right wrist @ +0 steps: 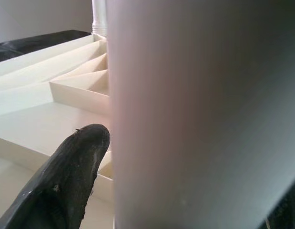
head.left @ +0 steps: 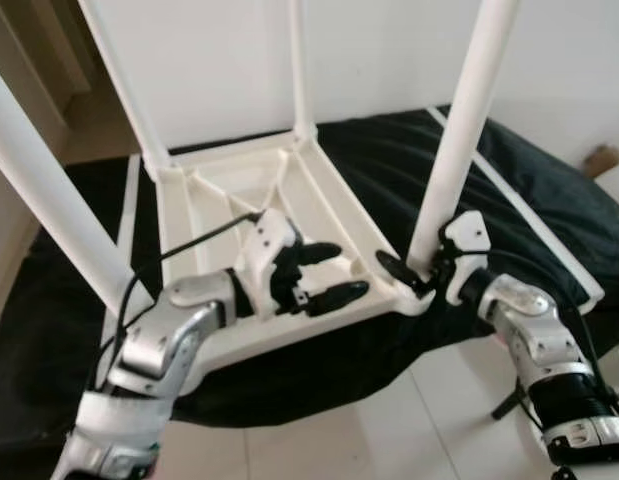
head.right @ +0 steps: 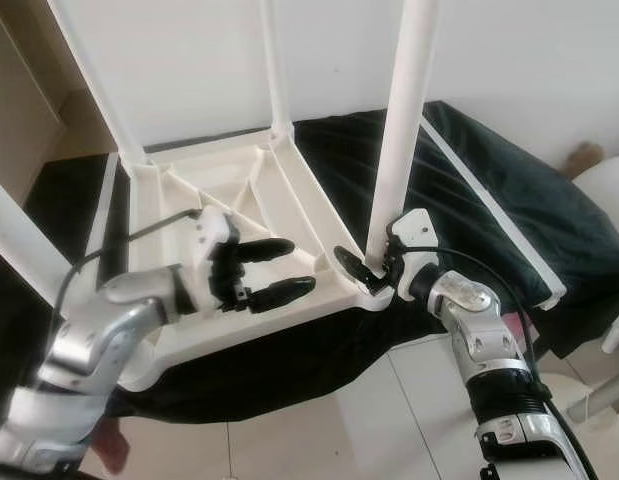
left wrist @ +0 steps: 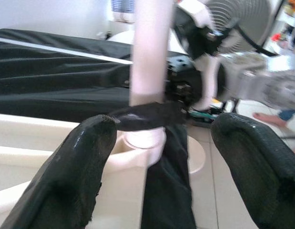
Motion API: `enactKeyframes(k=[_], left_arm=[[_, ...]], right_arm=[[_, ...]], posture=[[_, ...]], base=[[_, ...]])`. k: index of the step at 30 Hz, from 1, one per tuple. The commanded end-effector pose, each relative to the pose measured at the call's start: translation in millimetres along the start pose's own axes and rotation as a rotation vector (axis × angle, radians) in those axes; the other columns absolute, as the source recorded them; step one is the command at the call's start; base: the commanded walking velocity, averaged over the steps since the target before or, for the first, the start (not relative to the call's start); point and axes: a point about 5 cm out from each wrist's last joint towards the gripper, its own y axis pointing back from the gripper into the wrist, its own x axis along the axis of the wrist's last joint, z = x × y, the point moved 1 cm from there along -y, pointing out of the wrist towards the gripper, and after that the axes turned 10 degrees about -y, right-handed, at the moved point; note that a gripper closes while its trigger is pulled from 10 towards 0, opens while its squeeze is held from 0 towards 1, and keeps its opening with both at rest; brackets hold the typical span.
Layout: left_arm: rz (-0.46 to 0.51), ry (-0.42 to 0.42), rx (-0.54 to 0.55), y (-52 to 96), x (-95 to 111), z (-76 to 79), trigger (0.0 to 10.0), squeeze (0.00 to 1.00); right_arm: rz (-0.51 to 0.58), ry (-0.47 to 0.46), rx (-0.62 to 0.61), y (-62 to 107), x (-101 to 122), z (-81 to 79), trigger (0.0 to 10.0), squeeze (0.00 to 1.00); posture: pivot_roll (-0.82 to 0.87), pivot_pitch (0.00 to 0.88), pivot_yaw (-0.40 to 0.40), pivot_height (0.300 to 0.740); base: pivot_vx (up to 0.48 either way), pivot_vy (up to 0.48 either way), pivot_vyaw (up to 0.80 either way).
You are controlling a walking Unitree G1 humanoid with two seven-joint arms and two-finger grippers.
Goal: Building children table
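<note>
The white children's table (head.left: 239, 190) lies upside down on a black cloth, its legs pointing up. My right gripper (head.left: 417, 270) is open around the base of the near right leg (head.left: 464, 130), where the leg meets its corner socket. One black finger (right wrist: 66, 186) shows on the side of the leg nearest the table's ribbed underside. My left gripper (head.left: 334, 272) hovers open over the near edge of the underside, fingers pointing toward that leg and about a hand's width from it. In the left wrist view the leg (left wrist: 147, 57) stands between my two fingertips, further off.
A near left leg (head.left: 49, 200) rises close beside my left arm, and two more legs (head.left: 124, 80) stand at the far corners. The black cloth (head.left: 529, 200) spreads under the table. White tiled floor (head.left: 389, 420) lies in front. A fan (left wrist: 238, 19) and a person's foot (left wrist: 269, 117) are beyond.
</note>
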Motion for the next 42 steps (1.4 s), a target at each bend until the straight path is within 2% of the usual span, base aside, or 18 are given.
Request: enactKeyframes(k=[1, 5, 6, 7, 8, 9, 10, 14, 20, 26, 28, 34, 37, 39, 40, 41, 42], left_arm=[[-0.04, 0.005, 0.196, 2.0, -4.5, -14.2, 10.0, 0.0], [0.0, 0.07, 0.26, -4.2, -2.6, -20.8, 10.0, 0.0], [-0.015, 0.024, 0.289, -8.4, -8.2, -21.4, 10.0, 0.0], [-0.015, 0.024, 0.289, -8.4, -8.2, -21.4, 10.0, 0.0], [-0.029, 0.016, 0.303, -10.2, -12.2, -21.2, 10.0, 0.0], [-0.038, 0.016, 0.313, -11.3, -14.7, -21.3, 10.0, 0.0], [-0.04, 0.041, 0.321, -12.7, -17.2, -21.1, 10.0, 0.0], [-0.042, 0.06, 0.32, -21.2, -22.3, -14.2, 10.0, 0.0], [-0.006, 0.068, 0.316, -29.7, -16.7, -11.1, 10.0, 0.0], [-0.021, 0.045, 0.366, -33.4, -15.8, -18.5, 10.0, 0.0], [-0.032, 0.051, 0.416, -35.5, -17.0, -24.2, 10.0, 0.0], [-0.028, 0.061, 0.458, -37.0, -17.1, -26.3, 10.0, 0.0], [-0.037, 0.069, 0.514, -35.6, -19.7, -31.0, 10.0, 0.0], [-0.037, 0.069, 0.514, -35.6, -19.7, -31.0, 10.0, 0.0], [-0.031, 0.082, 0.528, -35.2, -19.3, -33.1, 10.0, 0.0], [-0.031, 0.082, 0.528, -35.2, -19.3, -33.1, 10.0, 0.0], [-0.039, 0.053, 0.565, -33.9, -18.8, -38.5, 10.0, 0.0]], right_arm=[[0.002, -0.005, -0.007, -2.1, 0.4, 0.2, 10.0, 0.0], [-0.011, -0.027, -0.02, 0.9, -4.8, 0.8, 10.0, 0.0], [-0.046, -0.024, -0.041, 4.1, -12.4, 0.5, 4.5, 0.0], [-0.046, -0.024, -0.041, 4.1, -12.4, 0.5, 4.5, 0.0], [-0.06, -0.022, -0.051, 5.3, -15.2, 0.8, 2.1, 0.0], [-0.066, -0.019, -0.059, 5.9, -17.0, 1.0, 2.1, 0.0], [-0.077, -0.015, -0.079, 6.4, -18.6, 2.5, 0.0, 0.0], [-0.065, -0.024, -0.136, 7.6, -19.2, 4.5, 0.0, 0.0], [-0.03, -0.041, -0.234, 8.0, -16.8, 8.5, 0.0, 0.0], [-0.001, -0.051, -0.336, 11.5, -14.7, 7.7, 0.0, 0.0], [0.013, -0.074, -0.409, 11.3, -15.3, 4.9, 0.0, 0.0], [0.024, -0.105, -0.498, 8.6, -17.8, -2.5, 0.0, 0.0], [0.014, -0.141, -0.734, 6.6, -24.5, -5.8, 0.0, 0.0], [0.014, -0.141, -0.734, 6.6, -24.5, -5.8, 0.0, 0.0], [0.011, -0.149, -0.802, 6.7, -26.3, -6.3, 0.0, 0.0], [0.011, -0.149, -0.802, 6.7, -26.3, -6.3, 0.0, 0.0], [-0.005, -0.22, -0.921, 2.0, -34.5, -14.5, 0.0, 0.0]], posture=[[-0.03, 0.0, 0.067, 0.74], [-0.04, 0.0, 0.068, 0.74], [-0.05, 0.0, 0.069, 0.74], [-0.05, 0.0, 0.069, 0.74], [-0.05, 0.0, 0.069, 0.74], [-0.05, 0.0, 0.069, 0.74], [-0.05, 0.0, 0.069, 0.74], [-0.07, 0.0, 0.072, 0.74], [-0.08, 0.0, 0.07, 0.74], [-0.08, 0.0, 0.063, 0.74], [-0.07, 0.0, 0.059, 0.74], [-0.07, 0.0, 0.057, 0.74], [-0.07, 0.0, 0.049, 0.74], [-0.07, 0.0, 0.049, 0.74], [-0.07, 0.0, 0.049, 0.74], [-0.07, 0.0, 0.049, 0.74], [-0.06, 0.0, 0.04, 0.74]], base=[[0.0, 0.0, 0.0], [0.0, 0.0, 0.0], [0.0, 0.0, 0.0], [0.0, 0.0, 0.0], [0.0, 0.0, 0.0], [0.0, 0.0, 0.0], [0.0, 0.0, 0.0], [0.0, 0.0, 0.0], [0.0, 0.0, 0.0], [0.0, 0.0, 0.0], [0.0, 0.0, 0.0], [0.0, 0.0, 0.0], [0.0, 0.0, 0.0], [0.0, 0.0, 0.0], [0.0, 0.0, 0.0], [0.0, 0.0, 0.0], [0.0, 0.0, 0.0]])
